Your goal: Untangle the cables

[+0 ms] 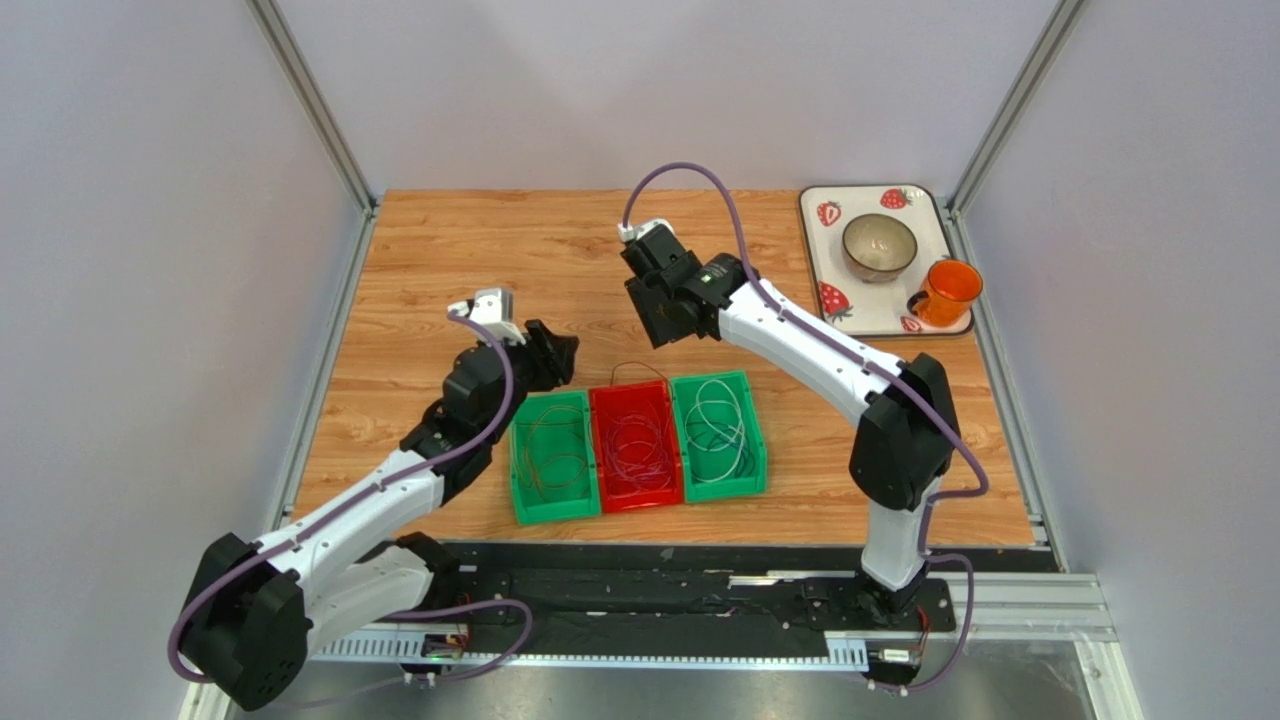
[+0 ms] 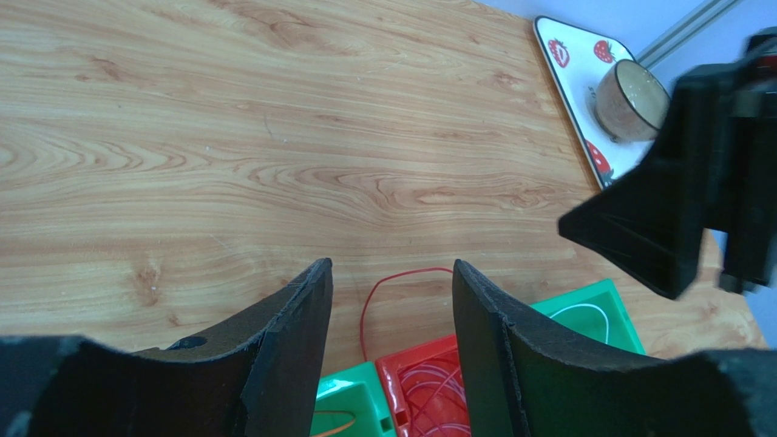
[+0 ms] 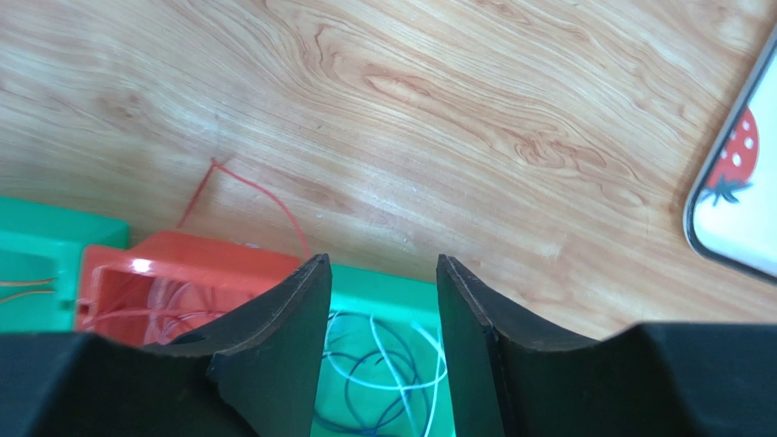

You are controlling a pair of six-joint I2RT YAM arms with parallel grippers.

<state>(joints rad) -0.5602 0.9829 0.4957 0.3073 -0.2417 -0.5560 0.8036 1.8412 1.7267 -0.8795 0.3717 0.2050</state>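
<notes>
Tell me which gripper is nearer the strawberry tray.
Right. The right gripper hovers left of the tray; the left gripper is farther left, by the left green bin.

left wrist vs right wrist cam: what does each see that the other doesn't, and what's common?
Left wrist only: the bowl on the tray, and the right gripper coming in at the right edge.
Right wrist only: the dark blue cable coiled in the right green bin.
Both: the wooden table, the red bin, the red cable looping over its far rim onto the table, the right green bin with a white strand in it, and part of the strawberry tray.
</notes>
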